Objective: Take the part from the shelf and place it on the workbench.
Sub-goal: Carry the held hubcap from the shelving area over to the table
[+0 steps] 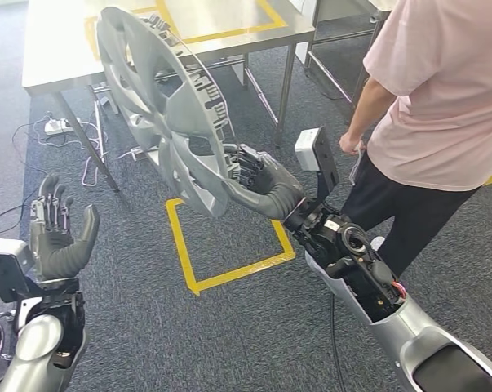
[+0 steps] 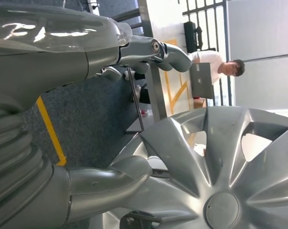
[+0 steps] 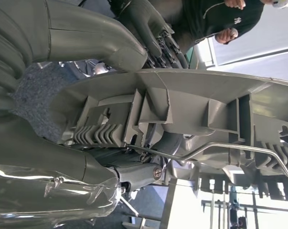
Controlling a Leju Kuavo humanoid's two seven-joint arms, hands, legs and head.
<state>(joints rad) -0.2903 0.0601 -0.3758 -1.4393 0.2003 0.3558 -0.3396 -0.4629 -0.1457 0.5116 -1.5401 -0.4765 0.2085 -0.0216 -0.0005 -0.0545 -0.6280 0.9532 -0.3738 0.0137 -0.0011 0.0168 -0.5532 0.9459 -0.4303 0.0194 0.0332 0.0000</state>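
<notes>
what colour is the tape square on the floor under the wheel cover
Yellow tape on dark grey carpet, clearest in the head view.

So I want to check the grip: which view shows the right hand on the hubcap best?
The head view: the right hand grips the hubcap rim. The right wrist view shows the clasp up close; the left wrist view shows the hubcap's face.

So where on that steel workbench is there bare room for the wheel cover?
The workbench top is bare steel on its near-left part and inside its yellow tape outline. The wheel cover, held by the right hand, hides the middle. The left hand is open; a person crowds the right.
</notes>
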